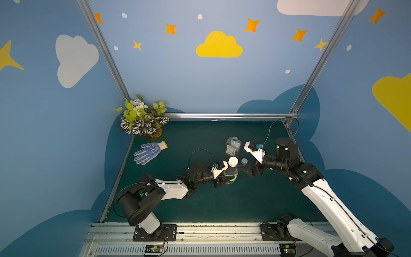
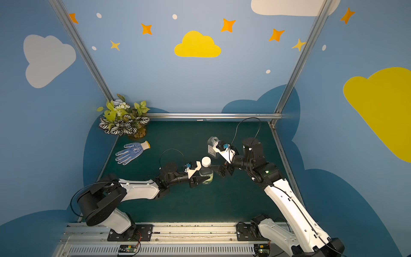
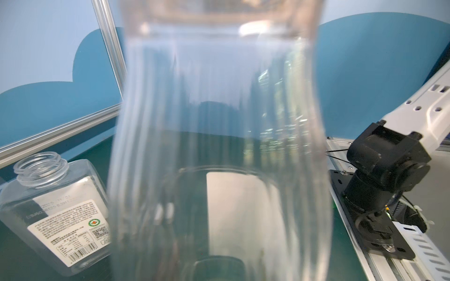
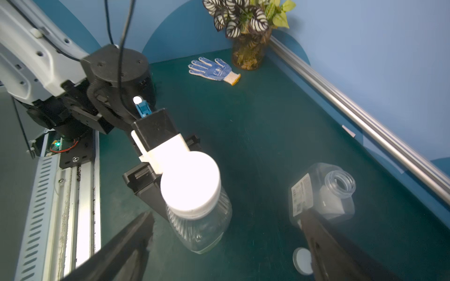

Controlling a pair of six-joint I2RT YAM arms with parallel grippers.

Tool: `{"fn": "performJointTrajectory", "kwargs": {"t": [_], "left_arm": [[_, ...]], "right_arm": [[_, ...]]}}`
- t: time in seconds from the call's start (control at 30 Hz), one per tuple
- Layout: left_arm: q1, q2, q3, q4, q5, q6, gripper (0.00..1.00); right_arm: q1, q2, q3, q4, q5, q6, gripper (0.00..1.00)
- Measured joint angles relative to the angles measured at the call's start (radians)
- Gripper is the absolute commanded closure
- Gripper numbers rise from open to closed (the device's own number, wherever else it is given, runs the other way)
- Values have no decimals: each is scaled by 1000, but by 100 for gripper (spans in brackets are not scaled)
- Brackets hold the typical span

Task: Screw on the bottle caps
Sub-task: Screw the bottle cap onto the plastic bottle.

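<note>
The slim round bottle (image 1: 231,175) stands upright mid-table with a white cap (image 1: 233,161) sitting on its neck. My left gripper (image 1: 228,179) is shut on the bottle's lower body, and the bottle's clear wall (image 3: 219,146) fills the left wrist view. My right gripper (image 4: 225,216) is open just right of this bottle, its dark fingers (image 4: 131,243) spread wide and touching neither the cap (image 4: 191,181) nor the bottle. The squat square bottle (image 1: 233,145) stands behind with its neck open. A second white cap (image 4: 303,261) lies flat on the mat between the two bottles.
A blue dotted work glove (image 1: 150,152) lies at the left of the green mat, with a potted plant (image 1: 143,118) in the back left corner. Metal rails edge the back and right sides. The arm bases sit on a rail (image 1: 222,231) along the front.
</note>
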Motion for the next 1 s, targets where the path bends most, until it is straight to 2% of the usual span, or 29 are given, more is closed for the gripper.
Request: {"fn": "performJointTrajectory", "kwargs": {"t": [0.2, 0.3, 0.47, 0.6, 0.8, 1.0], "left_arm": [[1, 0, 0, -2, 89, -2, 61], [2, 0, 0, -8, 126, -3, 61], [5, 0, 1, -10, 169, -11, 61], [5, 0, 2, -9, 187, -16, 61], [5, 0, 2, -9, 200, -22, 61], [5, 0, 2, -7, 200, -28, 61]], "right_arm": [[-36, 50, 100, -130, -226, -161, 3], [-22, 98, 132, -157, -288, -205, 6], [31, 168, 145, -209, -304, -266, 11], [59, 196, 146, -240, -302, -295, 19], [66, 199, 146, -245, -296, -303, 34], [67, 200, 146, -247, -282, -308, 43]]}}
